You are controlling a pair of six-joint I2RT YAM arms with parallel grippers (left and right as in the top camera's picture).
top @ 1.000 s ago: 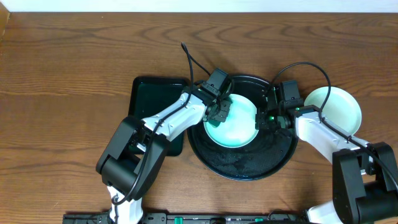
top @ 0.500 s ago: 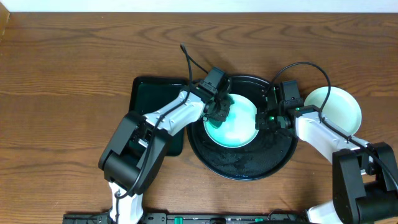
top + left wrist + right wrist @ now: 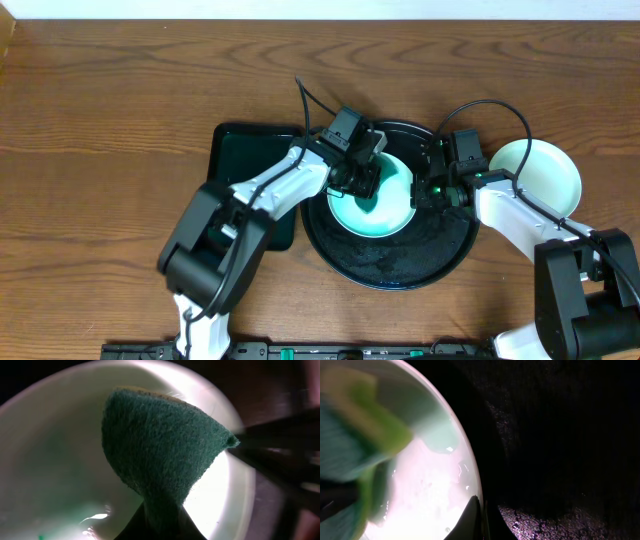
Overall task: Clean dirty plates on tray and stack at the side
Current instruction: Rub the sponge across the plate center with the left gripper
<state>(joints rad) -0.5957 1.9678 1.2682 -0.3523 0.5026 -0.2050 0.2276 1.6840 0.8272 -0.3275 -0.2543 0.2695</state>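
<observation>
Between the closed left fingers (image 3: pixel 160 527), a sponge (image 3: pixel 165 450) has slid inward across the plate (image 3: pixel 395 208); right fingers (image 3: pixel 479 521) pinch its rim, scrubbing continues.

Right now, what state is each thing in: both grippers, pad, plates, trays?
left gripper: shut on the scouring pad
scouring pad: pinched, held over the inside of the mint plate
right gripper: shut on the mint plate's rim
mint plate: in the round tray, rim gripped
pale plate: on the table, right of the round tray, untouched
round tray: flat, holding the mint plate
rectangular tray: left of the round tray, partly under the left arm
</observation>
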